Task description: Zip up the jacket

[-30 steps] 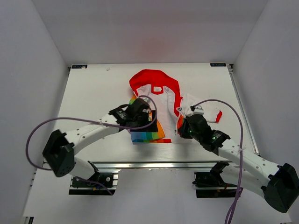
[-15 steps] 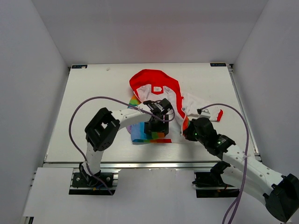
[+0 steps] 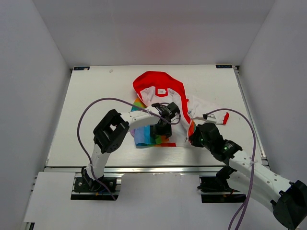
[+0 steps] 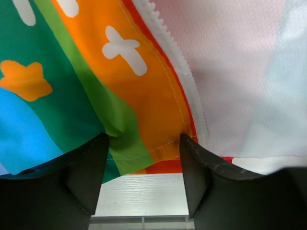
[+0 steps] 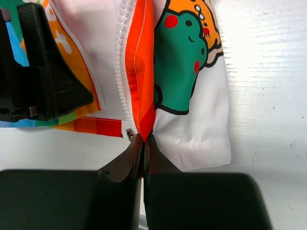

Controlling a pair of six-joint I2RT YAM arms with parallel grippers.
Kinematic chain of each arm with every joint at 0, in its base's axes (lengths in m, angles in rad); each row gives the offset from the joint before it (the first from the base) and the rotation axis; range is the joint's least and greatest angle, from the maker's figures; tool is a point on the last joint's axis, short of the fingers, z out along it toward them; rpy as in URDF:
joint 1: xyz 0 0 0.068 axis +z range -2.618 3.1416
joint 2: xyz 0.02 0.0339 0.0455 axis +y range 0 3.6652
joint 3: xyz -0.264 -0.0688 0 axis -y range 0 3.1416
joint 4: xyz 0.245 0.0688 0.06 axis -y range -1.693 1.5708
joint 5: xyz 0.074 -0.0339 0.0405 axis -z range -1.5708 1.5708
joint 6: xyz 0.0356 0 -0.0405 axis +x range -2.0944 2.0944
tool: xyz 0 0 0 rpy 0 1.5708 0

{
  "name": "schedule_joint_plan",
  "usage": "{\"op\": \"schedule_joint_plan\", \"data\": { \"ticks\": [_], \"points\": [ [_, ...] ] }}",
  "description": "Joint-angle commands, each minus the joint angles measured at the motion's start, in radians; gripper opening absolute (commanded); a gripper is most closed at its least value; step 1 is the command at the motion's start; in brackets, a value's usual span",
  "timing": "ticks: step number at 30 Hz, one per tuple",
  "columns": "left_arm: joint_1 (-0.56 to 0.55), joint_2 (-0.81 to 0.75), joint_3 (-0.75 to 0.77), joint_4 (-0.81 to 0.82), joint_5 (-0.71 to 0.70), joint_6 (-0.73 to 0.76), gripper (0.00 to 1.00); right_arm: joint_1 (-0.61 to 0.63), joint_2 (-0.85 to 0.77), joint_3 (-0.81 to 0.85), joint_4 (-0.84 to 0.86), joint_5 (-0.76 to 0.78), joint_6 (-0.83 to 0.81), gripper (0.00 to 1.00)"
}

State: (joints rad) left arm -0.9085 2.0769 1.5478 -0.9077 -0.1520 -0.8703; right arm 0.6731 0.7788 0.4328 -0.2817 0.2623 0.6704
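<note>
Since a second ago my left pincer (image 4: 144,143) has swung in to the rainbow panel's (image 4: 72,96) near hem. Surface (image 3: 96,96) carries the jacket (image 3: 163,98), lying open mid-surface, hood at the far end. Left pincer: fingers apart, straddling that hem just beside the zipper (image 4: 176,62). Right pincer (image 5: 144,139): pressed together, clamped on the jacket's red front edge at its bottom corner.

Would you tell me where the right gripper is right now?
Top view: the right gripper is at the jacket's near hem, right of the left gripper, shut on the red zipper edge.
</note>
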Motion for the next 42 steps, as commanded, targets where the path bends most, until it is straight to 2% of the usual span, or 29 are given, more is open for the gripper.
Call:
{"op": "schedule_joint_plan", "data": {
  "ticks": [1, 11, 12, 13, 14, 15, 22, 29, 33, 37, 41, 42],
  "points": [
    [-0.012, 0.006, 0.038, -0.011, -0.057, -0.022, 0.69, -0.007, -0.009, -0.011, 0.013, -0.003, -0.008, 0.00],
    [-0.017, -0.011, 0.037, -0.020, -0.101, -0.018, 0.34, -0.010, -0.001, -0.023, 0.007, 0.014, -0.011, 0.00],
    [-0.017, -0.018, 0.035, -0.025, -0.109, -0.018, 0.24, -0.012, 0.004, -0.025, 0.007, 0.014, -0.012, 0.00],
    [-0.017, -0.024, 0.035, -0.028, -0.113, -0.018, 0.18, -0.013, 0.007, -0.025, 0.010, 0.014, -0.011, 0.00],
    [-0.017, -0.031, 0.035, -0.036, -0.122, -0.018, 0.05, -0.012, 0.010, -0.025, 0.015, 0.014, -0.012, 0.00],
    [-0.017, -0.038, 0.035, -0.040, -0.132, -0.019, 0.00, -0.013, 0.020, -0.026, 0.016, 0.015, -0.012, 0.00],
    [-0.017, -0.197, -0.026, -0.028, -0.158, 0.023, 0.00, -0.018, 0.105, -0.035, 0.073, 0.014, -0.025, 0.00],
    [-0.029, -0.418, -0.271, 0.113, -0.026, 0.174, 0.00, -0.021, 0.217, -0.029, 0.142, -0.009, -0.031, 0.00],
    [-0.062, -0.451, -0.418, 0.122, 0.016, 0.202, 0.00, -0.024, 0.281, -0.020, 0.170, -0.015, -0.035, 0.00],
    [-0.081, -0.449, -0.472, 0.124, 0.011, 0.192, 0.00, -0.024, 0.318, -0.002, 0.171, -0.020, -0.034, 0.00],
    [-0.081, -0.451, -0.499, 0.162, 0.038, 0.188, 0.25, -0.024, 0.321, 0.009, 0.171, -0.015, -0.040, 0.00],
    [-0.082, -0.452, -0.500, 0.167, 0.046, 0.182, 0.44, -0.024, 0.320, 0.009, 0.171, -0.014, -0.041, 0.00]
  ]
}}
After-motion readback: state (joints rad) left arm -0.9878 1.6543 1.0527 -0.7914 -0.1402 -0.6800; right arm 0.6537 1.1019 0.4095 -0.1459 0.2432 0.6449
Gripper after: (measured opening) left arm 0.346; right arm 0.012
